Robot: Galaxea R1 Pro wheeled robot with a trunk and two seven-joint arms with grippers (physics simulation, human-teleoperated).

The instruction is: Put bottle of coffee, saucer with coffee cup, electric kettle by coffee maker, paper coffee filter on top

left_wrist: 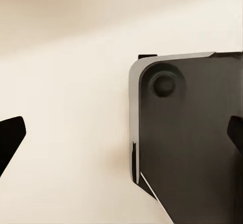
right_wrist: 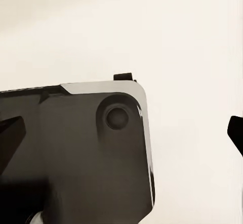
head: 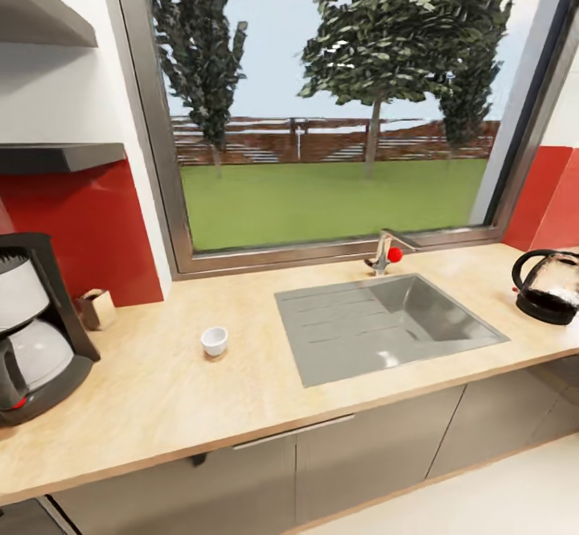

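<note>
You find no readable text, label, brand or number here. The coffee maker [head: 32, 326] shows you only a small red switch, with no lettering you can make out. The kettle [head: 551, 286] carries no legible mark at this size. The cup [head: 214, 340] is plain white. The dark rounded plate in your wrist views [left_wrist: 187, 138] [right_wrist: 76, 153] bears a round stud and no writing.

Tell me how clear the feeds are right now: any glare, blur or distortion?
Head view: evenly lit, wide-angle bowing at the window frame; coffee cup sharp, faint shadow; electric kettle shows a grainy highlight. Left and right wrist views: soft, pale floor, dark robot base close-up, jaws' tips at the frame edges.
</note>
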